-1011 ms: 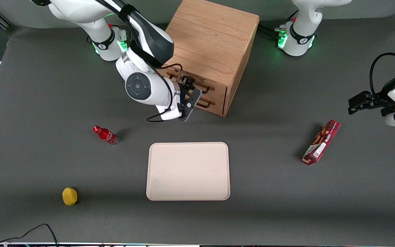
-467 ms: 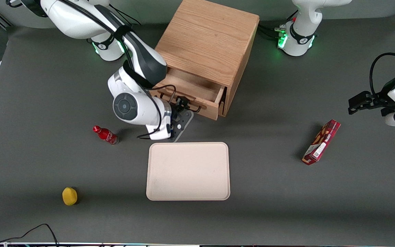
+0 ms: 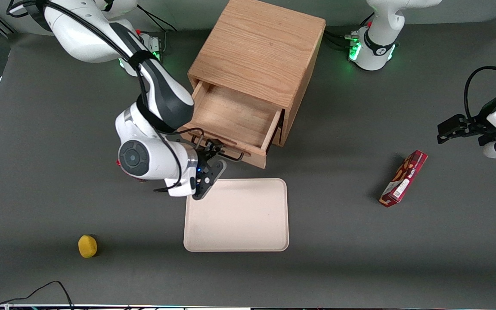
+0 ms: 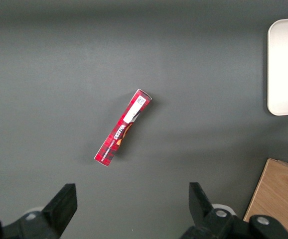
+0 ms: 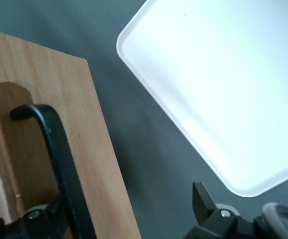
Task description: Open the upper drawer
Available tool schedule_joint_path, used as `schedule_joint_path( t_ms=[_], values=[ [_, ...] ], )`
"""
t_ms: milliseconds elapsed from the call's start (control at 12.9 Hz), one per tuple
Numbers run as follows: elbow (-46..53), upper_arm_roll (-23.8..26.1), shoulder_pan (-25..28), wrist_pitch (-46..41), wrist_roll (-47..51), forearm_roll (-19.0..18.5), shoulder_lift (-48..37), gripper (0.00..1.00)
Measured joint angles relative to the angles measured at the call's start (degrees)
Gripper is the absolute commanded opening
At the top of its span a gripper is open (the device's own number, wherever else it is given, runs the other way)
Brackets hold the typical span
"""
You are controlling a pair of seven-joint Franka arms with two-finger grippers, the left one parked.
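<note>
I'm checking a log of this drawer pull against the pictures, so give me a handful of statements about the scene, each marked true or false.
1. The upper drawer stands pulled out of the cabinet. True.
2. The open drawer holds a red box. False: only its bare wooden floor shows; the red box lies on the table toward the parked arm's end.
3. The end effector is at the drawer's black handle. True.
4. The yellow object sits on the tray. False: it rests on the table, apart from the tray.
5. The tray lies nearer the front camera than the cabinet. True.
</note>
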Motion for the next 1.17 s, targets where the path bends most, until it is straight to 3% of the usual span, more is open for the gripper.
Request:
schedule_joint_path(
  t_ms=[856,1167],
  values=[
    [16.6,-4.6,-3.1,-8.6,-4.9,0.3,6.9,1.00],
    [23.6,-4.2,-2.0,-15.5,0.3,0.0,1.6,1.00]
  ],
)
